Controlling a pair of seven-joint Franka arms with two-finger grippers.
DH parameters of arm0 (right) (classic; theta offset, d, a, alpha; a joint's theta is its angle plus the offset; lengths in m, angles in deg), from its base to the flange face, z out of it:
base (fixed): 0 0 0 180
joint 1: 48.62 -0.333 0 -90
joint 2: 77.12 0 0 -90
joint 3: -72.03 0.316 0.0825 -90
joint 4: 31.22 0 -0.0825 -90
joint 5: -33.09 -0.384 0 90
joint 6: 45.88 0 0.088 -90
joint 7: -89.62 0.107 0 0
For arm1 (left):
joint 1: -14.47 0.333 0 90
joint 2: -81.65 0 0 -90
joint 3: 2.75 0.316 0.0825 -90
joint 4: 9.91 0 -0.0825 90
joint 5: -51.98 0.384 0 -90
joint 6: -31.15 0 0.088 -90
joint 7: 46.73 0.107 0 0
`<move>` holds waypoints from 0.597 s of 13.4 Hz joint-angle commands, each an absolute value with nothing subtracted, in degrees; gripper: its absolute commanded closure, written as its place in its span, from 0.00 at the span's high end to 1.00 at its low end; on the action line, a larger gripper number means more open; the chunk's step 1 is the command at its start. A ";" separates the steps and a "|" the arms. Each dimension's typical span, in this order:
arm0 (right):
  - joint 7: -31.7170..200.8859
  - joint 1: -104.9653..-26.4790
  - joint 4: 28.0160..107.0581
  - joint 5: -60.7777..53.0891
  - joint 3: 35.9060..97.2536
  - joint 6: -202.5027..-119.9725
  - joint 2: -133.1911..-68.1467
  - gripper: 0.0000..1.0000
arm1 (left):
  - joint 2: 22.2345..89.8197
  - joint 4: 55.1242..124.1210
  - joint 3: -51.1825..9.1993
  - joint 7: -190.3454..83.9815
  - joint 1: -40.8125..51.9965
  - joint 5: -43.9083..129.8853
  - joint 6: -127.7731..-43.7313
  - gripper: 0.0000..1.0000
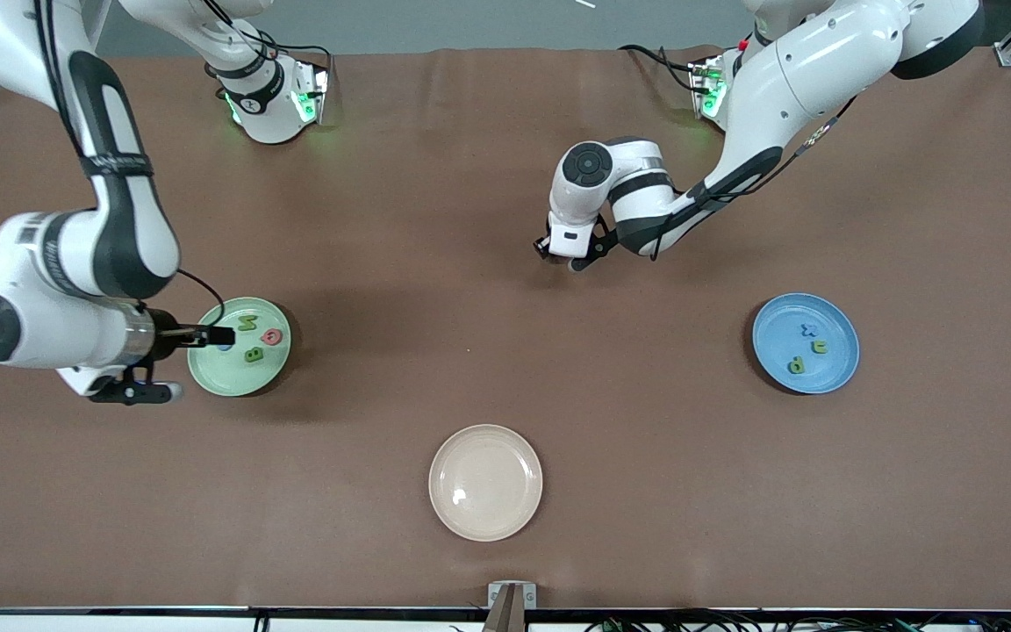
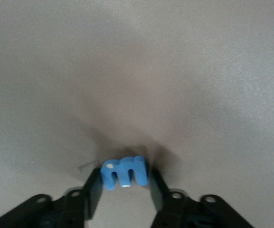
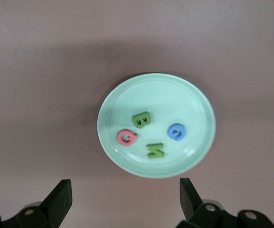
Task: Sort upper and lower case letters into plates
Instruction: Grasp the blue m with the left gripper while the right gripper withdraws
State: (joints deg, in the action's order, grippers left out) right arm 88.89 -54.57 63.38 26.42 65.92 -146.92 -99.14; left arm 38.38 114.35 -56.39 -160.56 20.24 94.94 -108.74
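Left end effector (image 2: 125, 183) pinches the blue m (image 2: 124, 172) over the table; right end effector (image 3: 126, 197) spread wide over the green plate (image 3: 201, 142)

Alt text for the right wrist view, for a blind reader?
Pale green plate on a brown table, holding four letters: green B, red Q, green M, blue G. The open right gripper hangs above it, empty.
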 commanded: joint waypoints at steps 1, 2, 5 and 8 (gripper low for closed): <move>89.44 -52.58 59.15 28.86 66.67 -141.17 -96.81 1.00 | 39.20 114.63 -55.40 -161.69 19.30 94.78 -109.04 0.36; 89.44 -52.58 57.56 30.09 66.75 -139.59 -96.11 1.00 | 39.20 114.54 -55.40 -161.61 19.30 94.78 -109.04 0.34; 89.53 -52.49 48.79 32.73 66.84 -133.09 -96.10 1.00 | 39.28 114.36 -55.40 -161.60 19.30 94.78 -108.95 0.19; 89.44 -51.79 43.42 32.91 66.76 -127.81 -96.19 1.00 | 39.90 113.66 -55.49 -161.26 20.26 94.70 -108.69 0.14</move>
State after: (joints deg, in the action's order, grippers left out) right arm 88.91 -52.96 46.87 31.89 65.94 -130.82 -95.85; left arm 38.75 114.18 -56.46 -160.64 20.29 94.94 -108.68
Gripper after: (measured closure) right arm 0.000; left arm 0.590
